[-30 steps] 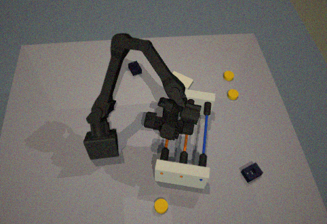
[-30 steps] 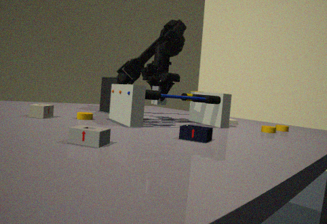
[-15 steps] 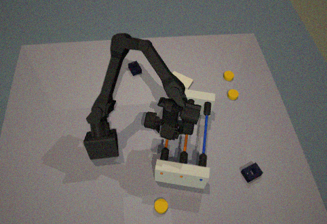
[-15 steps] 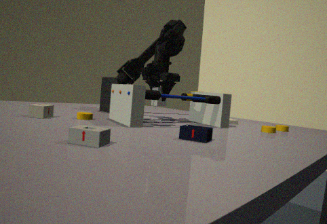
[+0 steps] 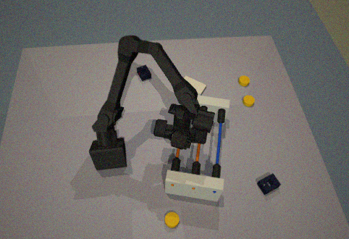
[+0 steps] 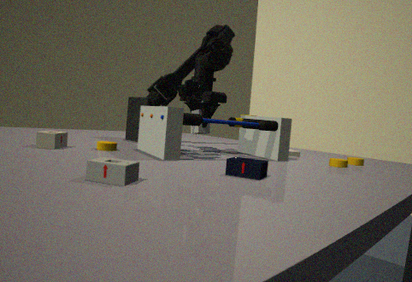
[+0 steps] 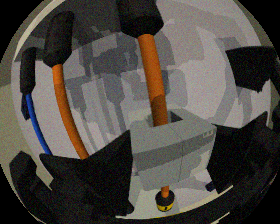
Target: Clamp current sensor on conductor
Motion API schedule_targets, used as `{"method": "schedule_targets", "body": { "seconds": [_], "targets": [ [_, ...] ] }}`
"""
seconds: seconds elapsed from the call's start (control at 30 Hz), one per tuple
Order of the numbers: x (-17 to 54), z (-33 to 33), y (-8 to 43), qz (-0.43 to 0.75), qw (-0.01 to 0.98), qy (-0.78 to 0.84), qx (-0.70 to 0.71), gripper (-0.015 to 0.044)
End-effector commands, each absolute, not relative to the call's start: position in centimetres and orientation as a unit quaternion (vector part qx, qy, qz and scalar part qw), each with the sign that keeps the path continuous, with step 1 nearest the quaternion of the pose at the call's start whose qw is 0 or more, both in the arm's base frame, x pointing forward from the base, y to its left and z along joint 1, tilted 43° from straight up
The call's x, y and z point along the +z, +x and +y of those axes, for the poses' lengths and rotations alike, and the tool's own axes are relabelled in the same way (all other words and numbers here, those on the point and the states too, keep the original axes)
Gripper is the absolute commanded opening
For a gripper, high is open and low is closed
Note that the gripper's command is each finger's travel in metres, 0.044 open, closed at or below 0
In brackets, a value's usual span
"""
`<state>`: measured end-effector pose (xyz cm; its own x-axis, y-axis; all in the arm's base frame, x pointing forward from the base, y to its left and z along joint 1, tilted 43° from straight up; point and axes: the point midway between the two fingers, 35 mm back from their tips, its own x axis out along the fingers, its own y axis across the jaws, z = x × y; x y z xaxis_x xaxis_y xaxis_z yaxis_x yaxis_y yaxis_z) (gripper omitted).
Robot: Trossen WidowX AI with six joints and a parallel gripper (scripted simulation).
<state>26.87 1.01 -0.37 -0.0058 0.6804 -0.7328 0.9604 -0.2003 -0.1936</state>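
Observation:
The grey split-core sensor [image 7: 166, 155] [image 6: 200, 128] surrounds an orange conductor [image 7: 152, 70], which enters the opening in its top and comes out below. Its two halves meet at a thin seam. No arrow shows on its visible faces. My gripper [image 7: 160, 129] has a dark finger against each side of the sensor and is shut on it. The conductor ends at a black collar with a yellow band [image 7: 164, 203]; its lettering is not legible. This is the orange conductor farthest from the blue one. In the top view the arm hides the sensor.
A second orange conductor [image 5: 198, 153] [image 7: 66, 110] and a blue one [image 5: 219, 143] [image 6: 231, 121] run alongside, between two pale end blocks [image 5: 193, 188] [image 6: 265, 139]. Dark blocks [image 5: 268, 184] [image 5: 144, 72], pale blocks [image 6: 112, 171] [image 6: 51, 139] and yellow discs [image 5: 171, 219] [image 5: 248, 101] lie around.

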Motion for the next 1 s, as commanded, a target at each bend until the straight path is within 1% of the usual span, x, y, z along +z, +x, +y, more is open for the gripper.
{"method": "schedule_targets", "body": {
  "seconds": [0.0,0.03,0.27,0.3,0.57,0.8,0.97],
  "targets": [
    [-0.36,1.01,26.88,0.604,0.188,0.679,-0.372,0.0205],
    [-0.36,1.01,26.88,0.604,0.188,0.679,-0.372,0.0199],
    [-0.29,1.00,26.81,0.604,0.186,0.679,-0.373,0.0015],
    [-0.29,1.00,26.81,0.604,0.186,0.679,-0.373,0.0000],
    [-0.29,1.00,26.81,0.604,0.186,0.679,-0.373,0.0000],
    [-0.35,0.89,27.35,0.642,0.165,0.643,-0.383,0.0000],
    [-0.36,0.88,27.37,0.644,0.164,0.641,-0.384,0.0000]
  ]
}}
